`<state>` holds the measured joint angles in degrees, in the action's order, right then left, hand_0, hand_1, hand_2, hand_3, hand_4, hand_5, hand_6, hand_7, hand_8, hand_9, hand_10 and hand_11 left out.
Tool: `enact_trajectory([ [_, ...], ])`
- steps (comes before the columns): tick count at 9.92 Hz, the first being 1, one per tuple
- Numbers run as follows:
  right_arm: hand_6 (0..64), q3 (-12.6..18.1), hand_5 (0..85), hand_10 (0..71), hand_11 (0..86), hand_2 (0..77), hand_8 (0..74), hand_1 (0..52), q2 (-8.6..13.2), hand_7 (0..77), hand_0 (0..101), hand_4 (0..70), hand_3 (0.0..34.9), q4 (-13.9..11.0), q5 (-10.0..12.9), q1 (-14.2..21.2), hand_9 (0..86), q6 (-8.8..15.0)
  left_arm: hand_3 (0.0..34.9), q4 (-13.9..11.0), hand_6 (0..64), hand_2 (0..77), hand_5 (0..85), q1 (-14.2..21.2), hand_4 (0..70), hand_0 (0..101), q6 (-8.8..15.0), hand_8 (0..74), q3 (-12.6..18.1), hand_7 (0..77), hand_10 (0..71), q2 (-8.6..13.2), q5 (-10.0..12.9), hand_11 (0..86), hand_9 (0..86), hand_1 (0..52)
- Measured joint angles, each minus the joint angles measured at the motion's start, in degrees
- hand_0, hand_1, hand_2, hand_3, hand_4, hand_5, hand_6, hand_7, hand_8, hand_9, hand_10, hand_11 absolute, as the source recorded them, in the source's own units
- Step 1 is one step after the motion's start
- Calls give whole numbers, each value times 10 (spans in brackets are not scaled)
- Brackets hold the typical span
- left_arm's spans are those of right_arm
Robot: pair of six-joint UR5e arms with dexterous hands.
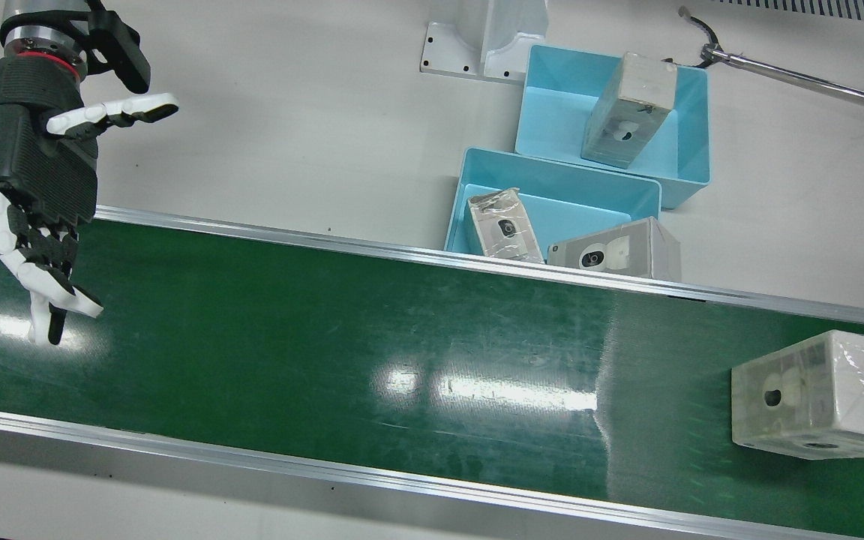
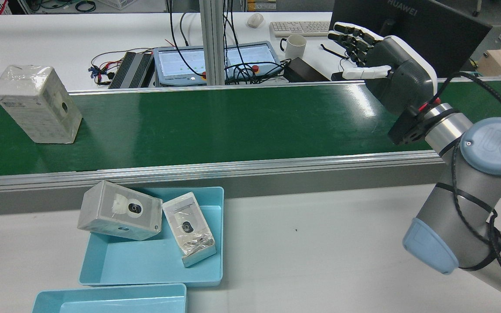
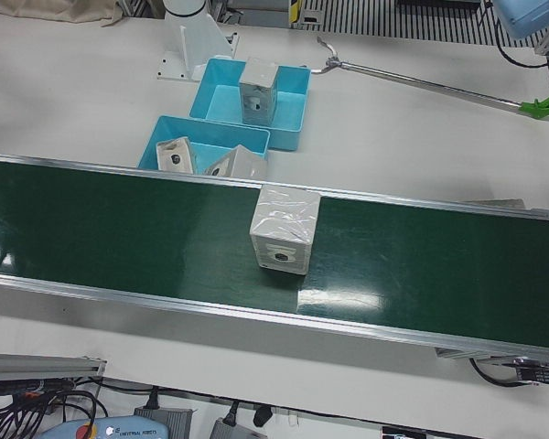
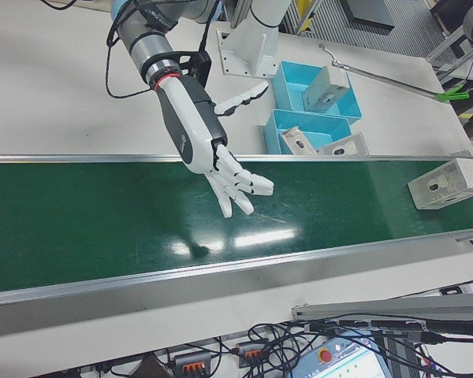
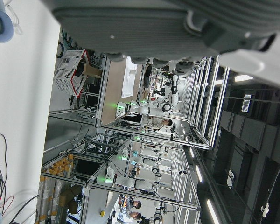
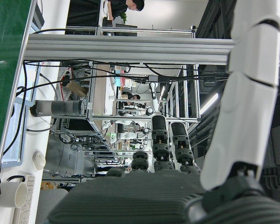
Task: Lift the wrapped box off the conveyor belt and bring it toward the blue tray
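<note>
Green conveyor belt (image 1: 327,337) runs across the station between aluminium rails, with two blue trays on the white table on the robot's side of it. On the belt stands the wrapped box (image 1: 822,394), alone, at the end toward the robot's left; in the rear view it sits at the far left, its long axis standing roughly upright. The right hand (image 1: 34,187) hovers over the opposite end of the belt, fingers spread and holding nothing, so the box lies well apart from it along the belt's length. The left hand (image 5: 177,28) appears only in its own camera (pointing out into the room); I cannot tell whether it is open. The nearer blue tray (image 1: 552,199) already holds two wrapped boxes, and lies between hand and box.
</note>
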<state>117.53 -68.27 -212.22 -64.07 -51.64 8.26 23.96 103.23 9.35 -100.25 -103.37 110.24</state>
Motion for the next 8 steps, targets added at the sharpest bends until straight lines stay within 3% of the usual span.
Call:
enact_trajectory([
  [2, 49, -6, 191, 0, 11, 65, 44, 115, -3, 196, 462, 98, 0, 0, 6, 11, 44, 6, 0, 0, 5, 11, 11, 0, 0, 0, 0, 5, 0, 5, 5, 0, 0, 5, 5, 0],
  [4, 55, -25, 164, 0, 11, 60, 33, 142, 2, 158, 471, 87, 0, 4, 8, 19, 27, -6, 0, 0, 5, 5, 11, 0, 0, 0, 0, 5, 0, 5, 0, 0, 0, 5, 5, 0],
  [6, 38, -52, 136, 0, 11, 82, 11, 136, 21, 142, 471, 71, 0, 7, 8, 22, 16, -29, 0, 0, 5, 5, 11, 0, 0, 0, 0, 5, 0, 5, 0, 0, 0, 5, 5, 0],
  [8, 44, -82, 158, 0, 11, 82, 11, 147, 54, 142, 470, 71, 0, 6, 8, 24, 16, -37, 0, 0, 5, 11, 11, 0, 0, 0, 0, 5, 0, 5, 0, 0, 0, 5, 5, 0],
])
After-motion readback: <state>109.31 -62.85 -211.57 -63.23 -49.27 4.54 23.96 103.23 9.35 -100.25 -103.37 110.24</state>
